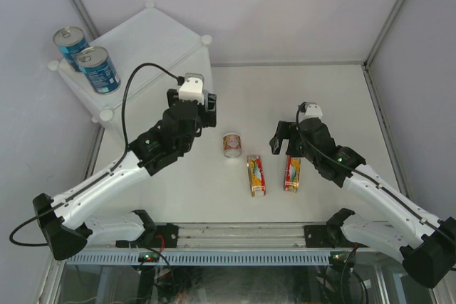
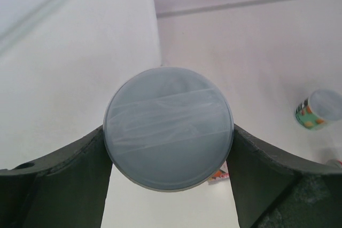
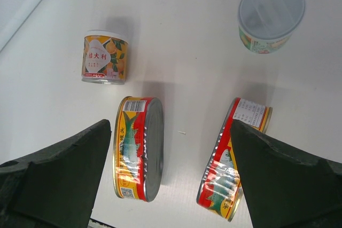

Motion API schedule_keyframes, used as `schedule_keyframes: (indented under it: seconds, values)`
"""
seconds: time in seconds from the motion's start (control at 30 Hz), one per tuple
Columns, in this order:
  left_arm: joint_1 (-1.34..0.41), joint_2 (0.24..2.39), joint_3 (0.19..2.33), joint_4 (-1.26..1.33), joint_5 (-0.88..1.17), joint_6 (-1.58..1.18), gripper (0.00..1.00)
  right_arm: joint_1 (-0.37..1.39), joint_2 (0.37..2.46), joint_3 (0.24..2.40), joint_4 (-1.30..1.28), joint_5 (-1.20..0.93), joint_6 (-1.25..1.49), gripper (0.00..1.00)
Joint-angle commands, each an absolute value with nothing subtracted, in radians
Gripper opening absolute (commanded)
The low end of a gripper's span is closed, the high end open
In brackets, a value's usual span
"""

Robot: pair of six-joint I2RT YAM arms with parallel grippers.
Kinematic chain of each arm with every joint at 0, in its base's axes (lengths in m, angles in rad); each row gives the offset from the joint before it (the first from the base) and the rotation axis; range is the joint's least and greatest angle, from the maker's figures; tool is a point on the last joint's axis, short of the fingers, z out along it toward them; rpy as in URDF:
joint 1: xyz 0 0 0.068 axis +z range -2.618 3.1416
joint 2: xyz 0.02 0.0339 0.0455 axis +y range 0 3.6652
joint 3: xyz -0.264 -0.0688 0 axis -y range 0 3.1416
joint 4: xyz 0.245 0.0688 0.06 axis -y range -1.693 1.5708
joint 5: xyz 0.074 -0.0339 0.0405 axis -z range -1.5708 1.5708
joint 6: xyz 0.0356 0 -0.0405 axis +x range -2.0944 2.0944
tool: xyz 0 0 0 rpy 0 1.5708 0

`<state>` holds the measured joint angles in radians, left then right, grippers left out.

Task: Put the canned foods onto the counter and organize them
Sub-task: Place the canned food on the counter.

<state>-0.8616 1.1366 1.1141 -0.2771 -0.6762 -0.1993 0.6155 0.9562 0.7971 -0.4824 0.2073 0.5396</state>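
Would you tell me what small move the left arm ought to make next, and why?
Probably raise the left claw straight up, to clear the counter. Its fingers press both sides of the lidded round can, the counter's wall stands just beside it, and there is room next to the two tall cans on top.

Bright, even, diffuse overhead light; soft short shadows; slight close-range blur.

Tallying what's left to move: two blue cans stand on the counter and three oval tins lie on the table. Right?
Not three: the top view shows two oval tins lying on the table. The two blue cans do stand on the counter.
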Motion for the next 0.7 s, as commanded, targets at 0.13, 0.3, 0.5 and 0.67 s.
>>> schedule_keyframes:
  seconds: [0.13,0.3,0.5,0.67]
  values:
    - [-0.861,1.118,1.340,-0.144,-0.849,-0.031,0.00,0.609,0.935,0.796,-0.431,0.202,0.555,0.92]
    - [-0.839,1.153,1.420,-0.113,-0.890,0.033,0.00,0.609,0.936,0.796,-0.425,0.198,0.557,0.92]
    - [-0.746,1.198,1.535,-0.129,-0.867,0.029,0.00,0.609,0.934,0.797,-0.421,0.189,0.556,0.92]
    - [-0.664,1.259,1.637,-0.164,-0.848,0.010,0.00,0.610,0.939,0.803,-0.420,0.178,0.551,0.92]
